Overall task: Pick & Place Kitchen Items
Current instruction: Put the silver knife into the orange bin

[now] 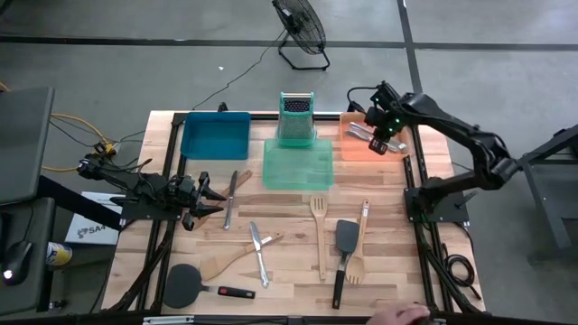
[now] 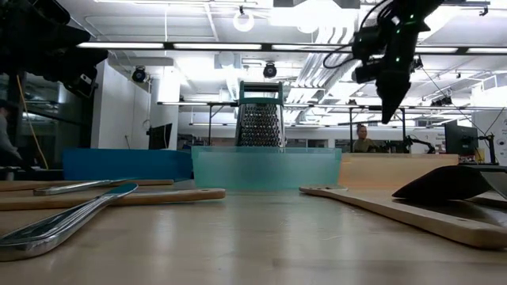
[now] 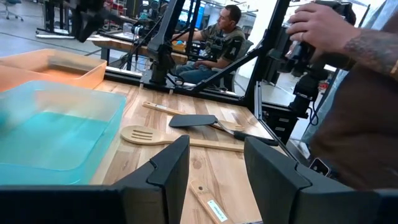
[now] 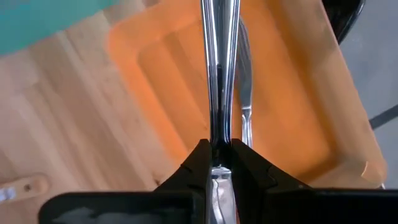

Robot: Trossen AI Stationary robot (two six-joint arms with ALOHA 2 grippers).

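My right gripper (image 1: 384,137) hangs over the orange tray (image 1: 350,152) at the table's far right, shut on a silver metal utensil (image 4: 219,68). Another silver utensil (image 4: 246,93) lies in that tray. Loose kitchen items lie on the near half of the table: a knife (image 1: 232,194), a second silver piece (image 1: 259,253), a wooden spoon (image 1: 230,262), wooden slotted spatulas (image 1: 319,235), a black spatula (image 1: 343,253) and a round black spatula (image 1: 185,284). My left gripper (image 1: 212,200) waits open at the table's left, level, with nothing between its fingers (image 3: 177,165). My right gripper pinches a narrow stretch of the silver utensil (image 4: 219,134) between its two fingers. The fingers come from above, pointing steeply down, and the utensil lies across them, roughly level, sticking out on both sides of the fingertips over the orange tray. In the low view it is clear of the tray.
A blue tray (image 1: 215,135), a green tray (image 1: 298,164) and an upright metal grater (image 1: 295,119) stand along the far side. A person's hand (image 1: 402,314) shows at the near right edge, and a person (image 3: 360,93) stands close on the right.
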